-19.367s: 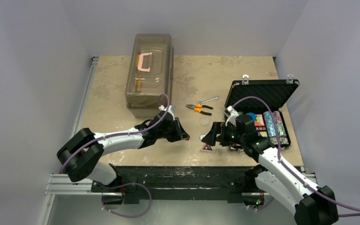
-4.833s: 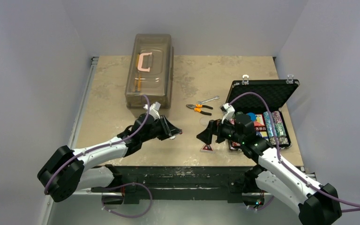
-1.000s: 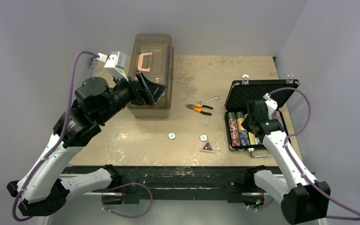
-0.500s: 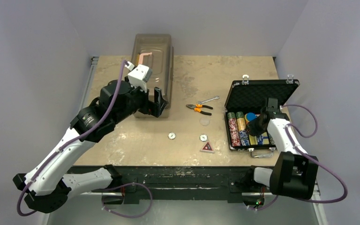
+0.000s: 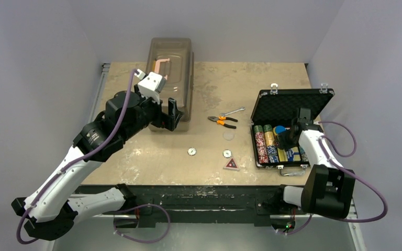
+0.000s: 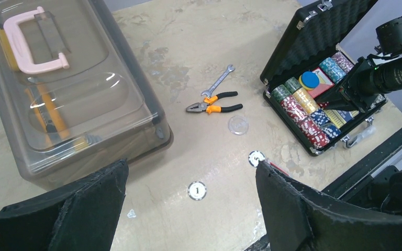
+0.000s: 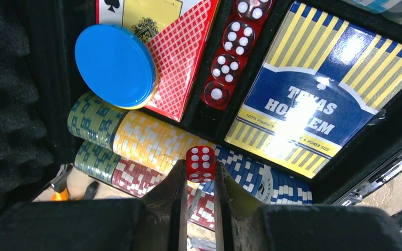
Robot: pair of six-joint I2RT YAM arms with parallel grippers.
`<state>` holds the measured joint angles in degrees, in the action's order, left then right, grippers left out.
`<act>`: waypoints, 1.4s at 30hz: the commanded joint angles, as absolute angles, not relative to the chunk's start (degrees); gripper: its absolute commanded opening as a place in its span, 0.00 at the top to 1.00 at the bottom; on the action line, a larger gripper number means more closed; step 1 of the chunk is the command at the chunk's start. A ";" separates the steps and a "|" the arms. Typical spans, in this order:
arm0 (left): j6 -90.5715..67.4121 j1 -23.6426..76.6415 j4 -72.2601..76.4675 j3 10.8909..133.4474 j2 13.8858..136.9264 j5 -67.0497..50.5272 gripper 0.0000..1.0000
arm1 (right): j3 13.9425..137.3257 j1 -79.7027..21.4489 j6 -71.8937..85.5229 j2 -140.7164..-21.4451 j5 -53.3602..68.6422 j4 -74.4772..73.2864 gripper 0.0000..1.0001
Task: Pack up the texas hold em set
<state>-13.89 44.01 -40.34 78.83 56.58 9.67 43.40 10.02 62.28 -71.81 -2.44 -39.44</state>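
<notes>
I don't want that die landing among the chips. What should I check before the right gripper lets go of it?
1. Grip of right gripper on red die: ok.
2. Lid of case open: ok.
3. Die lined up with dice row: not ok, it seems to hang over the chip rows.
4. Free room in that row: cannot tell.
5. Clearance of left gripper, open and well away from the case: ok.

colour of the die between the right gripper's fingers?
The die is red with white pips; the right wrist view shows it best.
</notes>
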 commanded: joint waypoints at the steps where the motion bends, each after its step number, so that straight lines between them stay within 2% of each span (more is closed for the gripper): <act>1: -12.83 44.24 -38.30 78.93 57.01 9.64 0.12 | 45.61 10.42 64.51 -72.44 -5.45 -38.95 1.00; 8: -12.92 44.21 -38.39 78.85 57.48 9.62 0.12 | 44.84 13.44 62.61 -74.68 -4.48 -36.62 1.00; 12: -12.75 44.21 -38.31 78.75 57.89 10.10 0.12 | 44.59 14.01 62.08 -76.45 -1.50 -34.99 0.91; 20: -12.83 44.21 -38.33 78.75 58.49 9.59 0.12 | 43.04 14.04 62.13 -76.54 1.33 -33.78 0.92; 30: -12.76 44.23 -38.46 78.75 58.91 9.93 0.12 | 41.78 14.10 63.76 -77.28 -0.85 -34.73 0.88; 36: -12.84 44.21 -38.43 78.78 58.97 9.72 0.12 | 41.34 14.06 64.59 -76.07 -1.00 -36.73 0.82; 42: -12.88 44.21 -38.48 78.80 59.15 9.66 0.12 | 42.57 14.07 65.27 -75.44 -2.59 -38.72 0.71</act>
<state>-13.89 44.01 -40.34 78.83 59.02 9.63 42.61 13.96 64.10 -76.62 -0.47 -34.61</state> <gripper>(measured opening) 0.880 0.273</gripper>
